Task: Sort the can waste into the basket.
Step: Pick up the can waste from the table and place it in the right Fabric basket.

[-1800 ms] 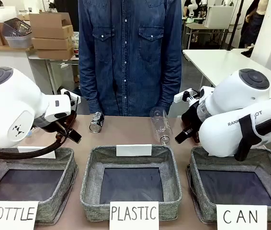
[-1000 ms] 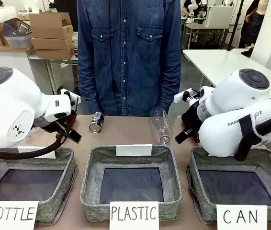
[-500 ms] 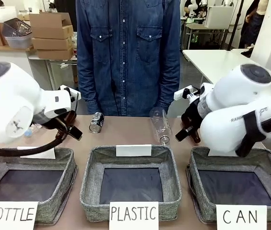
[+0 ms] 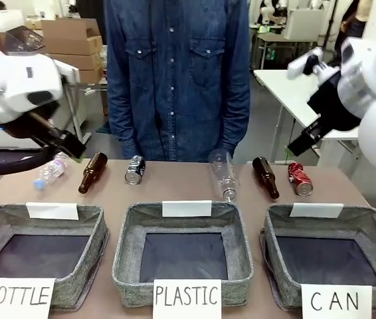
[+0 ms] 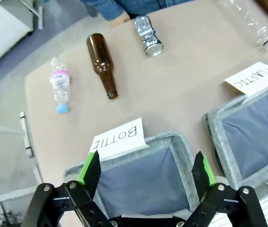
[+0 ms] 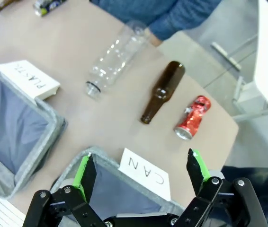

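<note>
Cans lie on their sides on the tabletop (image 4: 175, 187), outside every basket. The red can (image 4: 300, 178) is at 11 o'clock of the CAN basket (image 4: 270, 252), with a brown glass bottle (image 4: 266, 177) just beside it at its 9 o'clock; the black-and-silver can (image 4: 134, 169) is well apart, at 11 o'clock of the PLASTIC basket (image 4: 123, 246). Left claw (image 5: 147, 168) and right claw (image 6: 141, 166) both stand wide and hold nothing.

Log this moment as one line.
left end effector: open, empty | right end effector: open, empty | red can, black-and-silver can: on table | CAN basket: empty
</note>
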`<action>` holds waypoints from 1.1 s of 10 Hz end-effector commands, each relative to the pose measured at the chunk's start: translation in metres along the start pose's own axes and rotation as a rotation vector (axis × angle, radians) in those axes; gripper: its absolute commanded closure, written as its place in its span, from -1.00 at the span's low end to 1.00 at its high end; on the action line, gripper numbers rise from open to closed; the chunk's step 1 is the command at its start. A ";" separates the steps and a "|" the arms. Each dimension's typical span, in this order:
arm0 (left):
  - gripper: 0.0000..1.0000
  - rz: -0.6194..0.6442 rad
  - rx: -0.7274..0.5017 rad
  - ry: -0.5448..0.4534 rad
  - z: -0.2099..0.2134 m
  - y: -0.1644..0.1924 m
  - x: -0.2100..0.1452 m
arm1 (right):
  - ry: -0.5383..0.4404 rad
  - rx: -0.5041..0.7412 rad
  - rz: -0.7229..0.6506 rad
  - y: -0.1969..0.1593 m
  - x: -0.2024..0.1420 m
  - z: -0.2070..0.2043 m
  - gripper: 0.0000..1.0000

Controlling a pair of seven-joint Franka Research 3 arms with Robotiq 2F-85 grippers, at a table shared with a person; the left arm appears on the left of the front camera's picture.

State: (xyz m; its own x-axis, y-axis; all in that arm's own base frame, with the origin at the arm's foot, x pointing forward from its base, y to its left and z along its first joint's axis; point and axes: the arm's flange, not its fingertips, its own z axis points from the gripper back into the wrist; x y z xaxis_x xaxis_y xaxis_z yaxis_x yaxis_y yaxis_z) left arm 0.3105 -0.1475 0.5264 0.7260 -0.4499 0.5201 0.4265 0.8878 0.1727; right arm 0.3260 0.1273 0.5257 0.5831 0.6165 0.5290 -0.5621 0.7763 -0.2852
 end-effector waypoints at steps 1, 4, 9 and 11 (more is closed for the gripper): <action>-1.00 -0.004 -0.063 0.016 -0.052 0.010 0.007 | -0.027 -0.018 -0.002 -0.003 0.001 0.017 -1.00; -1.00 0.064 -0.298 0.060 0.025 0.046 -0.014 | 0.066 0.171 -0.285 -0.026 -0.028 0.040 -1.00; -1.00 0.362 -0.945 -0.299 0.034 0.139 -0.102 | -0.418 0.696 -0.830 -0.094 -0.119 0.098 -1.00; -1.00 0.434 -0.970 -0.416 0.036 0.136 -0.113 | -0.547 0.677 -0.934 -0.103 -0.140 0.094 -1.00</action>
State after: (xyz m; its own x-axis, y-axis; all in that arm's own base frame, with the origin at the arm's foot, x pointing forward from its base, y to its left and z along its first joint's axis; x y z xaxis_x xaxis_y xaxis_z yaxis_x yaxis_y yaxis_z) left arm 0.2879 0.0631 0.5543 0.7783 0.0704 0.6239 0.5422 0.4258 -0.7244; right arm 0.2548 -0.0735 0.6002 0.7506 -0.3167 0.5800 -0.3297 0.5812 0.7440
